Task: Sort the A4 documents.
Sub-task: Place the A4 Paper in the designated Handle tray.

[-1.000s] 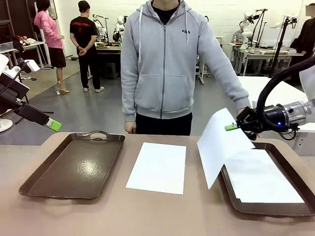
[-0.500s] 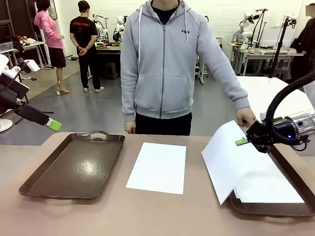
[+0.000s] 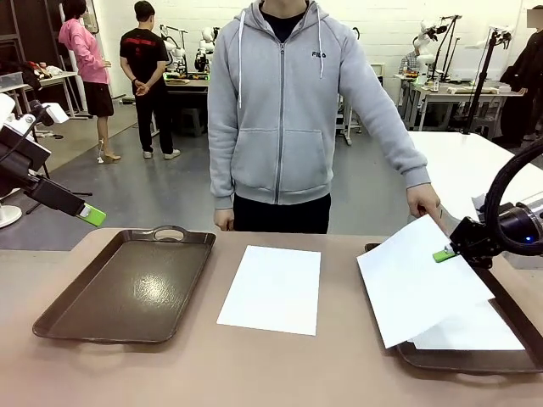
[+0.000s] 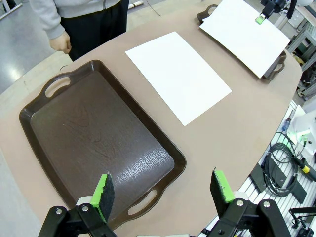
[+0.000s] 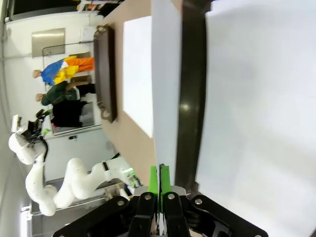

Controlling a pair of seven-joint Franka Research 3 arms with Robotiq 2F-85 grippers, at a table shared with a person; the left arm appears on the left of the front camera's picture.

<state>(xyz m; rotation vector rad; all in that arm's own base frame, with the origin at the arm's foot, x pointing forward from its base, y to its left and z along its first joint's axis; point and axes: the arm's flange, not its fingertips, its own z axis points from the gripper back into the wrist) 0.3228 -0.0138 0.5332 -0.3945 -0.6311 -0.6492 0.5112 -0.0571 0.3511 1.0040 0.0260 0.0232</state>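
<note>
A4 documents [image 3: 271,288] are in three places as I read it. One sheet is flat in the right tray [image 3: 475,363], and one lies alone on the worktop [image 3: 254,365] between the two trays. The third, the held sheet [image 3: 416,280], is pinched in my right hand [image 3: 443,253]. In the right wrist view that hand's green pads [image 5: 154,177] are pressed together on the paper's thin edge, so it is clamped on the sheet and nothing else. It grips at the sheet's right edge, towards the far end. From there the paper slopes down and to my left, crossing the right tray's left rim and sticking out over bare worktop. I think the release depends on that overhang. The held sheet lies left of the hand and skewed to the tray, so I would carry it further to my right and square it before letting go, or it may settle half out. The person's hand [image 3: 422,201] hangs close by the sheet's far corner; I cannot tell whether it touches. The middle sheet [image 4: 177,74] runs lengthwise away from me, towards the person, slightly turned. My left hand [image 3: 92,215] is empty with its jaws wide apart, raised off the far left corner of the left tray [image 3: 127,284]. That bare tray lies between it and the middle sheet, and being free, this arm looks the better placed for it.
</note>
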